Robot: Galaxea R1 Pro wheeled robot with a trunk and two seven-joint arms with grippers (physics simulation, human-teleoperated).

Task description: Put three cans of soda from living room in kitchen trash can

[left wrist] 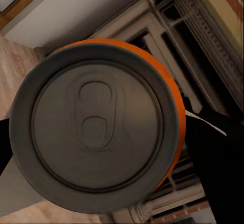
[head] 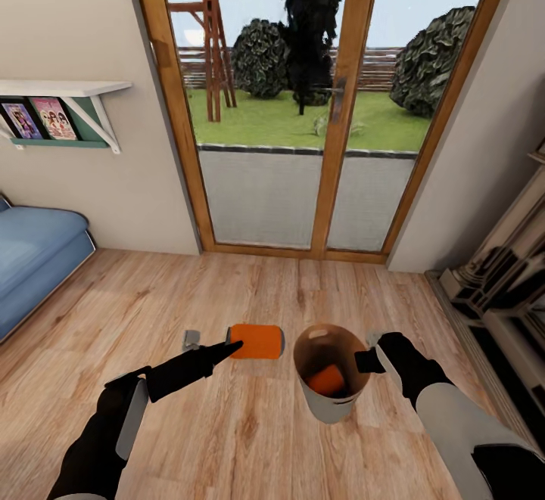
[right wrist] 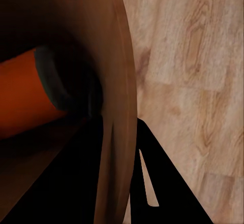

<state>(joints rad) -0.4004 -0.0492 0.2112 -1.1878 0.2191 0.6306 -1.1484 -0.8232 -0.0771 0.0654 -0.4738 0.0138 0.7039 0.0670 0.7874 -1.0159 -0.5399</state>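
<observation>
My left gripper (head: 231,343) is shut on one end of a bright orange soda can (head: 259,340), holding it sideways above the brown plank floor, just left of the trash can. The can's grey top (left wrist: 96,132) faces the left wrist camera at close range. My right gripper (head: 371,352) is shut on the rim of the pale, tapered trash can (head: 333,407), lifted off the floor. A second orange can (head: 327,380) lies inside it, also visible as the orange can (right wrist: 20,97) behind the brown inner wall (right wrist: 114,107). The dark blue can is out of view.
Wood-framed glass doors (head: 341,107) stand straight ahead, with a garden behind. A blue sofa (head: 34,254) sits at the left under a wall shelf (head: 64,90). The pale fireplace surround (head: 507,273) runs along the right. Plank floor (head: 250,288) lies between me and the doors.
</observation>
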